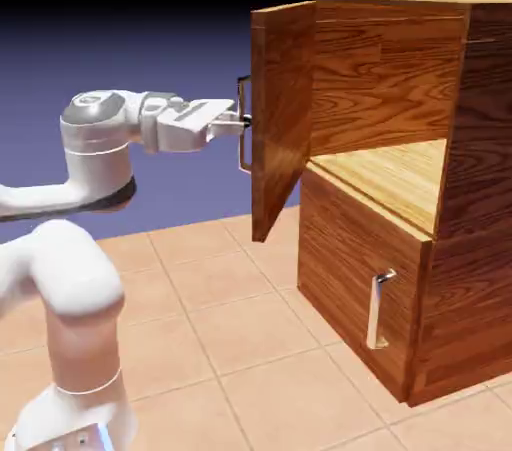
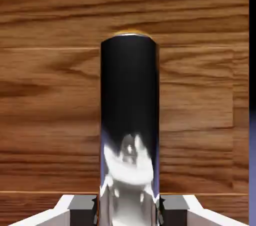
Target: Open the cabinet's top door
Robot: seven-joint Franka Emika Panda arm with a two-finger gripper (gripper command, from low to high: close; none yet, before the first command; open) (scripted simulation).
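A: Entry, cabinet (image 1: 400, 189) first. Where does it sit and what is in it?

B: It stands at 3 o'clock in the exterior view, a reddish-brown wood-grain box on the floor. The top door (image 1: 280, 119) is swung well out, edge toward the camera, with its free edge at about 9 o'clock of the cabinet body. The upper compartment is exposed: a lighter wood shelf (image 1: 395, 174), bare as far as I can see, though the deep right part is hidden by the side wall.

A: Lower compartment?

B: The lower door (image 1: 350, 269) is flush and closed, with a short silver handle (image 1: 378, 309) at about 5 o'clock of the frame. Contents cannot be seen.

A: Pincer state?

B: The gripper (image 1: 240, 120) is level and pinches the long silver bar handle (image 1: 243, 124) on the top door's outer face. In the hand view the bar (image 2: 130, 120) runs up from 6 o'clock, large and dark with a bright reflection, and the grey finger pads (image 2: 82, 210) press against it on both sides. Wood panel fills the view behind it.

A: Surface and room?

B: A tan tiled floor (image 1: 220, 319) with pale grout lines lies under the cabinet and the arm (image 1: 70, 269), which rises from 7 o'clock. The backdrop (image 1: 120, 39) is blue-violet, fading to black at 12 o'clock.
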